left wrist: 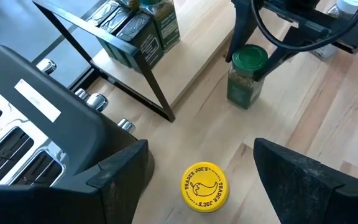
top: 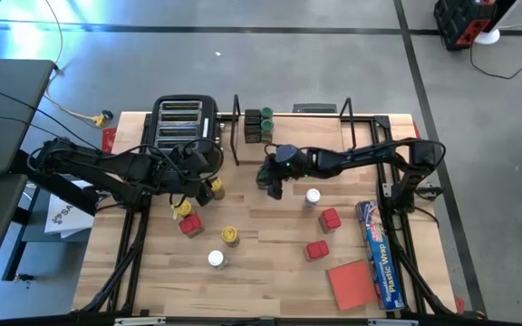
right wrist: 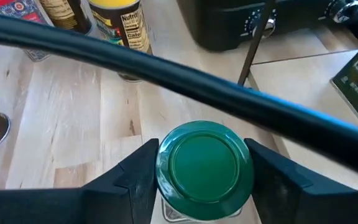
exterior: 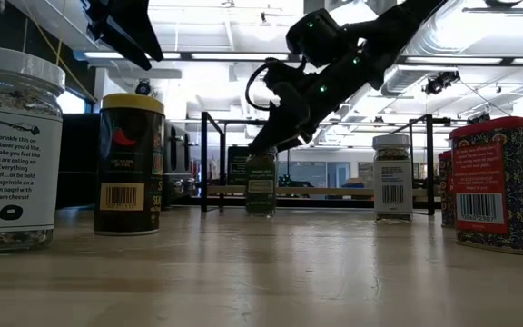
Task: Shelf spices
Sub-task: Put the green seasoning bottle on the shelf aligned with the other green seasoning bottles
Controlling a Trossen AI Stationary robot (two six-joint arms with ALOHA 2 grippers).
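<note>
- The right end effector [right wrist: 204, 165] was placed over a green-lidded jar [right wrist: 204, 167] standing on the worktop [top: 261, 237] just in front of the shelf [top: 293, 122]; its fingers flanked the lid closely on both sides, but whether they had gripped could not be told.
- The jar was judged small, rigid and light — probably glass with a smooth plastic lid, so slippery and breakable if dropped.
- The best hold was judged to be at the lid or the shoulder just under it, fingers on opposite sides, the jar kept upright.
- A dark cable [right wrist: 166, 59] crossed the right wrist view above the jar; snagging was judged a risk on lifting.
- The left end effector [left wrist: 201, 177] hung wide open above a yellow-lidded jar [left wrist: 204, 185] beside the toaster [top: 186, 122], holding nothing.
- Several dark tins [top: 254, 125] and green-lidded jars already stood on the shelf.
- Other spices — red tins [top: 330, 218], a white-lidded jar [top: 313, 196] — stood apart on the worktop.
</note>
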